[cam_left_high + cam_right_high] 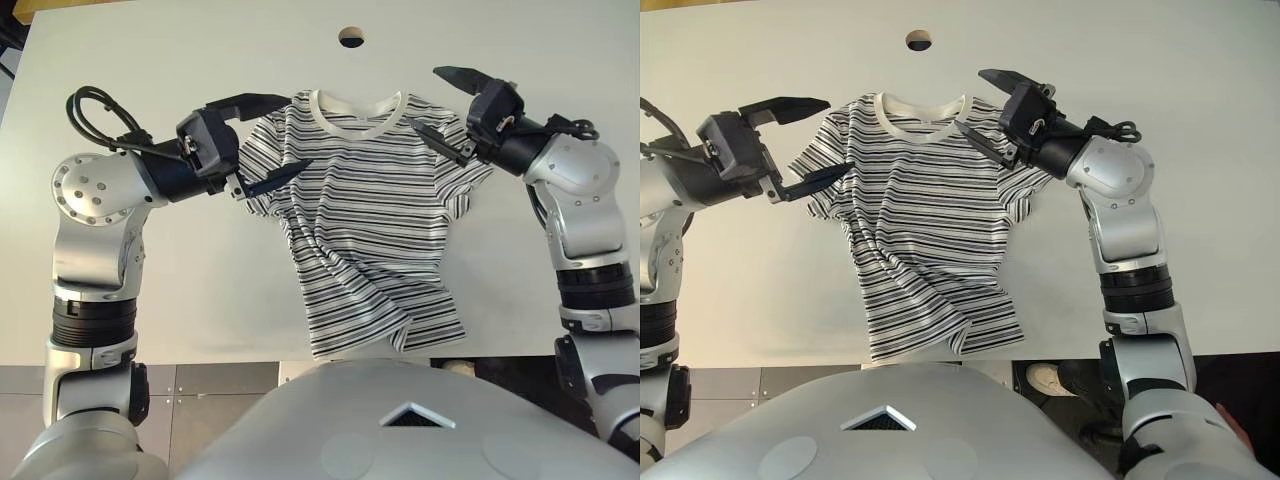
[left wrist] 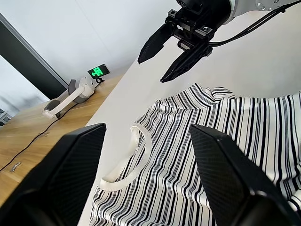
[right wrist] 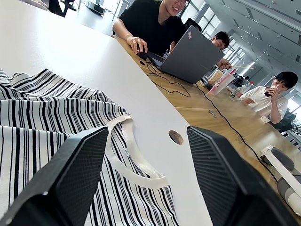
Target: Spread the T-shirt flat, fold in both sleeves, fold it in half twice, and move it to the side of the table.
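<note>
A black-and-white striped T-shirt (image 1: 370, 220) with a white collar (image 1: 358, 115) lies face up on the white table (image 1: 150, 280), collar at the far end. Its lower half is wrinkled and drawn in, and the hem reaches the near table edge. My left gripper (image 1: 298, 130) hovers open over the shirt's left shoulder and sleeve, holding nothing. Over the right shoulder my right gripper (image 1: 424, 96) is open as well, empty. The left wrist view looks between its own fingers (image 2: 61, 174) onto the collar (image 2: 134, 155), with the right gripper (image 2: 151, 70) beyond it.
A round cable hole (image 1: 351, 37) sits in the table just beyond the collar. Bare table lies to both sides of the shirt. Past the far edge is a wooden desk (image 3: 221, 117) with a laptop (image 3: 193, 54) and cables.
</note>
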